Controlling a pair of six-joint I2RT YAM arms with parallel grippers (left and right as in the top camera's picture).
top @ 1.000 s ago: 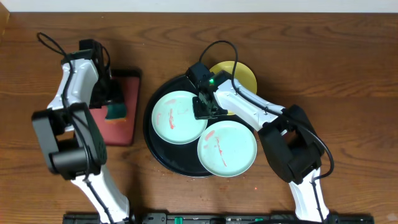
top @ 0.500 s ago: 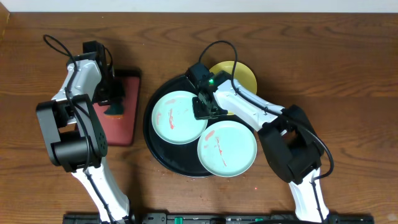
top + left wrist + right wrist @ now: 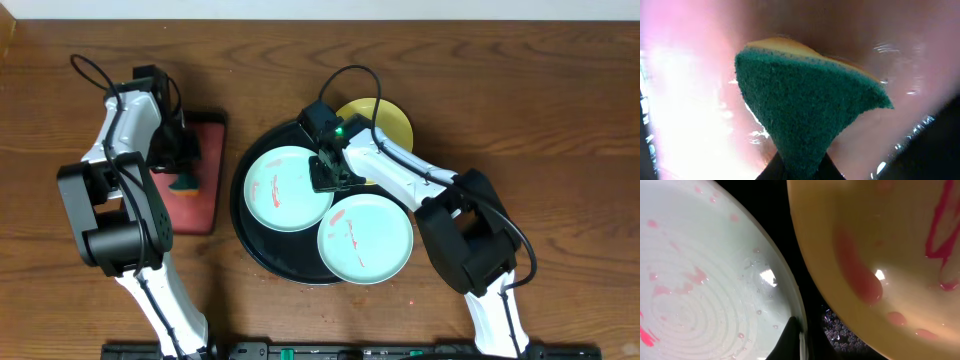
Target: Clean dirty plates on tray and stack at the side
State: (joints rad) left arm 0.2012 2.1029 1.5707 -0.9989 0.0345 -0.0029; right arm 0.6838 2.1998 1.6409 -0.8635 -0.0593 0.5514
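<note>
Three small round plates (image 3: 365, 238) sat on glossy black round tray (image 3: 258, 248), bench centre | left gripper (image 3: 182, 170) pinched green sponge (image 3: 805, 110) toward left edge | right gripper (image 3: 330, 174) at pale-blue plate (image 3: 285, 190) rim, grip unclear

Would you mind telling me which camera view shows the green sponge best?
The left wrist view: the sponge fills the frame, green scouring face and yellow backing clear. Overhead shows only a small green patch over the red tray. The right wrist view misses it.
</note>
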